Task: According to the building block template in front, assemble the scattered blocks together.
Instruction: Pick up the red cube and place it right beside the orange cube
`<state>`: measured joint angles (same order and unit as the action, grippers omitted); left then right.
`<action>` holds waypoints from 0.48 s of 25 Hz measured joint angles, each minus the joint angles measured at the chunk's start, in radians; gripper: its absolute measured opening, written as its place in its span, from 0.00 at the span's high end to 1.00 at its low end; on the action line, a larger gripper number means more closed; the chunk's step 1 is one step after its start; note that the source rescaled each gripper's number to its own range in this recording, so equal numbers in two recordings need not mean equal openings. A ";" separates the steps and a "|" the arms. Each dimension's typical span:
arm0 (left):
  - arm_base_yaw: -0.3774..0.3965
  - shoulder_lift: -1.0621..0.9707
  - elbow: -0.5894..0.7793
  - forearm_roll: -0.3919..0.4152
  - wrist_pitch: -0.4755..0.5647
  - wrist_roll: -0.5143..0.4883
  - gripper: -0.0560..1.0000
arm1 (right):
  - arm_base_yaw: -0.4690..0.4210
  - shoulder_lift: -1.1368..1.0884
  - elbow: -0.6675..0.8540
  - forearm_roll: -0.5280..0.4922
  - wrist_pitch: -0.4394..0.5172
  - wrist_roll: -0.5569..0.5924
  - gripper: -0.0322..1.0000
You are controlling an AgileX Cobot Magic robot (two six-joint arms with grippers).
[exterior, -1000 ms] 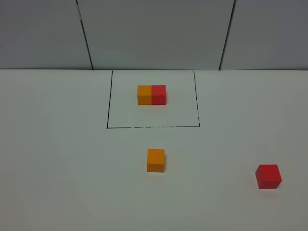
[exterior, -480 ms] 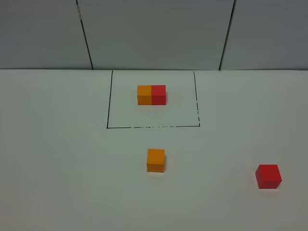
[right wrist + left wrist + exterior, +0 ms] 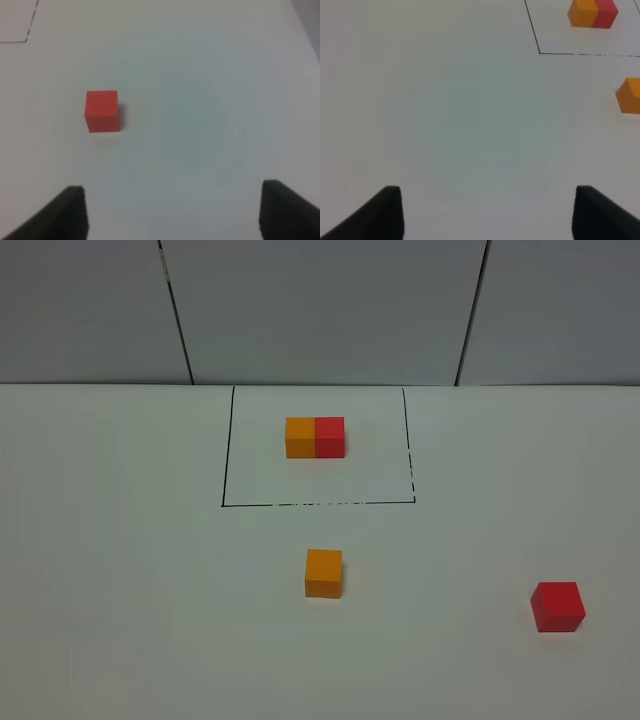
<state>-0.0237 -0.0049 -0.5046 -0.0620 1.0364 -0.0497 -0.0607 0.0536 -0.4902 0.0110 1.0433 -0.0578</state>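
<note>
1. Nothing joined yet: orange cube [image 3: 323,573] sits mid bench [image 3: 120,590], just near of the template [image 3: 315,437]; red cube [image 3: 558,606] well apart, near right.
2. I see left fingers [image 3: 382,215] and right fingers [image 3: 67,215] spread apart, both empty.

Work surface and backdrop.
A plain white table [image 3: 120,570] fills the lower part of the exterior high view. Behind its far edge stand flat grey wall panels [image 3: 320,310], separated by two thin dark seams [image 3: 176,315] that run slightly tilted down to the table's edge.
</note>
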 joint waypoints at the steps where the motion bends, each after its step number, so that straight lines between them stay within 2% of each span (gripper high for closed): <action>1: 0.000 0.000 0.000 0.000 0.000 0.000 0.44 | 0.000 0.000 0.000 0.000 0.000 0.000 0.52; 12: 0.000 0.000 0.000 0.000 -0.001 0.000 0.44 | 0.000 0.000 0.000 0.000 0.000 0.000 0.52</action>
<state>-0.0237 -0.0049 -0.5046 -0.0620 1.0356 -0.0497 -0.0607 0.0536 -0.4902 0.0110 1.0433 -0.0578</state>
